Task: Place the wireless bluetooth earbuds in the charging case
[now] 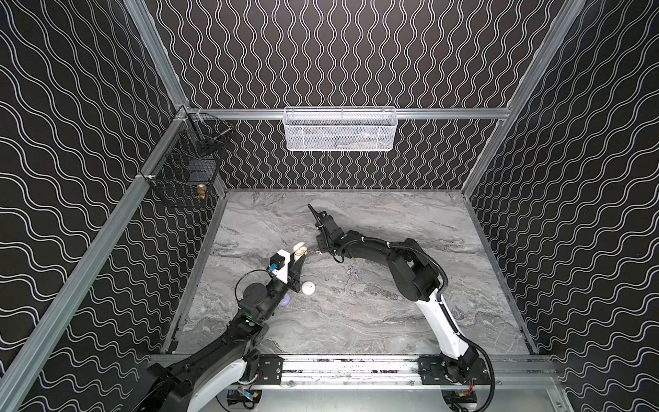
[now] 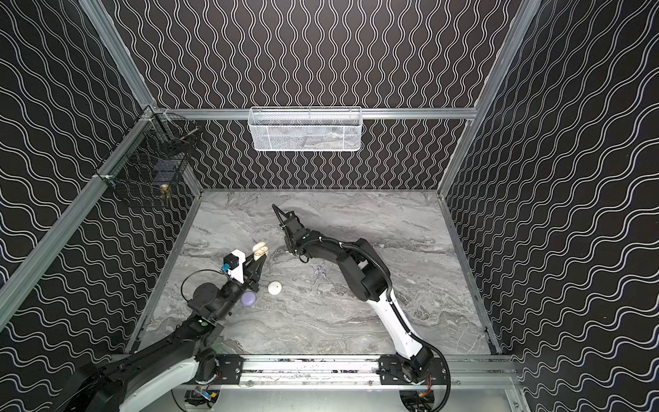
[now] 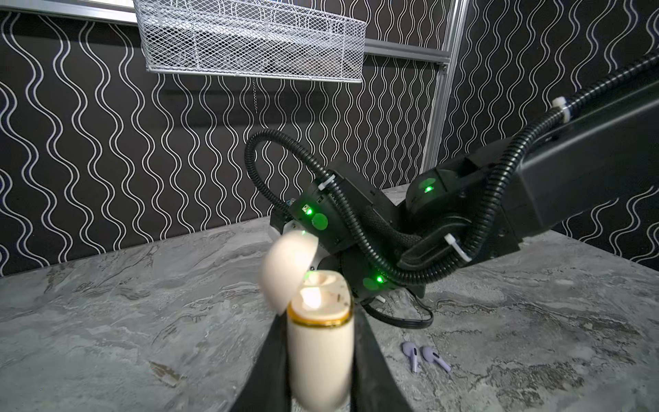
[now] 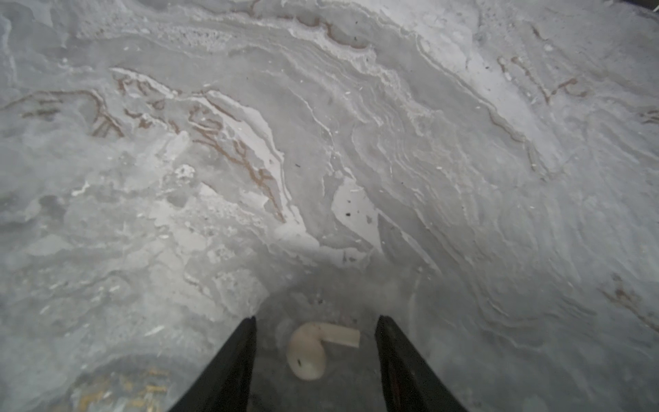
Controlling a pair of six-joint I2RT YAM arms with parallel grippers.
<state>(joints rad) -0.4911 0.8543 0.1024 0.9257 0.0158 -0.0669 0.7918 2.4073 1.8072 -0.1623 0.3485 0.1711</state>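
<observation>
In both top views the left gripper (image 1: 299, 262) is clamped on the cream charging case (image 1: 299, 250), lid open, left of the middle of the marble table (image 1: 392, 321); the right gripper (image 1: 322, 246) points down just to the right of it, over a cream earbud (image 1: 316, 251) too small to read there; the lilac earbuds (image 1: 351, 271) lie further right and nearer, and the white round case (image 1: 307, 287) and the lilac case (image 1: 285, 301) lie nearer, by the left arm; with the two grippers so close, a lift that swings left could knock the held case. In the left wrist view the cream charging case (image 3: 319, 342) stands upright between the closed fingers, the lid (image 3: 289, 271) leaning to one side; glare washes out the sockets, so whether one is filled cannot be told, and a bud brought to a filled or wrong socket would likely ride up and fall; the shell is smooth and rounded, so a downward push could tilt it or slip it in the grip. In the right wrist view the right gripper (image 4: 316, 319) is parted, its jaws either side of the cream earbud (image 4: 308, 353) on the marble table (image 4: 356, 142) and touching neither end; the bud lies flat with its stem pointing at one jaw, so closing would likely squeeze it lengthwise, and the rounded head may squirt out or the bud may spin; fingertips this near the surface might also scrape it.
</observation>
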